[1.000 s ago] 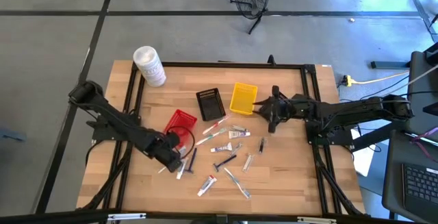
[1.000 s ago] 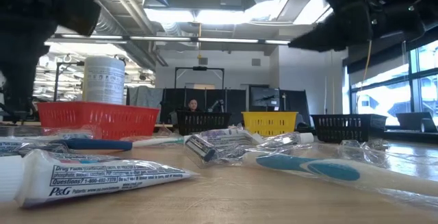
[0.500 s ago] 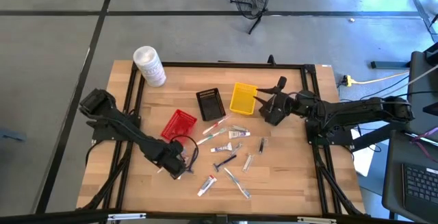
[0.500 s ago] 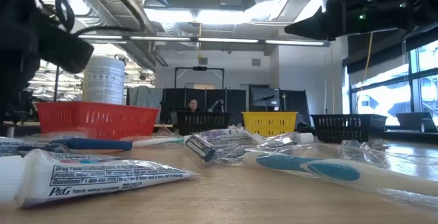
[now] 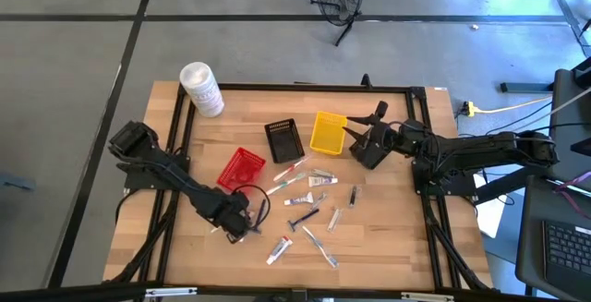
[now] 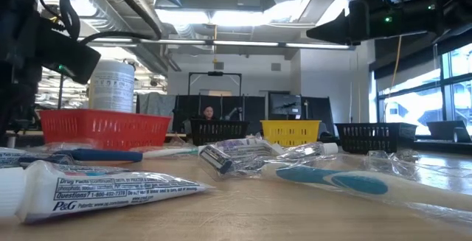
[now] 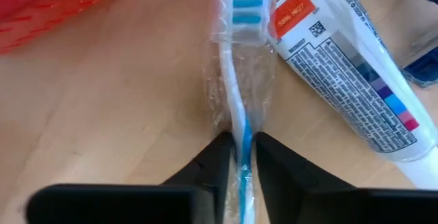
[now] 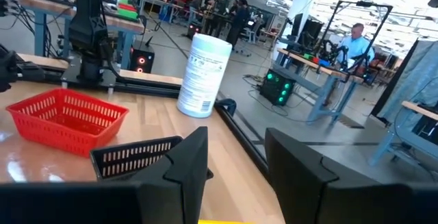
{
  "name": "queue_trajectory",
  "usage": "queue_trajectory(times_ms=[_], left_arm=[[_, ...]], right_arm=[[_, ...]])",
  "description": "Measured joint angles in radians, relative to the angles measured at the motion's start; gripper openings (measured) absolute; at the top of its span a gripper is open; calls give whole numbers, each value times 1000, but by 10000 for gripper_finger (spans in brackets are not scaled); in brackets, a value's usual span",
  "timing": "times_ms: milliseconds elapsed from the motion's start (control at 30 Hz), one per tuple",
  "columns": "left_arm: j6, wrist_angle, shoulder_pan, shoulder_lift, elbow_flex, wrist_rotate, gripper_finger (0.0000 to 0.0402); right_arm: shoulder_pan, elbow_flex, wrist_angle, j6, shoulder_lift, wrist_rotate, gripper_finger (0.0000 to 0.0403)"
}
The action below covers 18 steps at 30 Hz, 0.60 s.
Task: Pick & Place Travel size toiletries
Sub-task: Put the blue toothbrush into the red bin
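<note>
Right claw (image 5: 362, 137) now raised, parted, empty beside yellow basket (image 5: 328, 132); left claw (image 7: 237, 157) clamped on wrapped toothbrush (image 7: 241, 94).

light: bright, even, from ceiling strips (image 6: 221, 43) overhead | shadows: faint on the wooden surface (image 5: 379, 219) | glare: windows (image 6: 413, 101) blown out | blur: near toothbrush (image 6: 332, 180) soft in low view; left wrist view close, slightly soft

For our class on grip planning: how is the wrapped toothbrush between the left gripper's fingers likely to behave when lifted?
The toothbrush looks thin and light, probably stiff. Its clear crinkly wrapper may slide between the left gripper fingers. Pinched near one end, it might droop or pivot.
</note>
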Motion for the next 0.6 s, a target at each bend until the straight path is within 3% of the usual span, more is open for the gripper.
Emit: queue_trajectory(times_ms=[167, 400, 600], left_arm=[[68, 23, 0, 0, 8, -41, 19], [116, -1, 6, -3, 91, -71, 25], [177, -101, 30, -5, 229, -222, 20]], right_arm=[[0, 0, 0, 2, 0, 0, 149], [0, 0, 0, 2, 0, 0, 149], [1, 0, 0, 6, 0, 0, 149]])
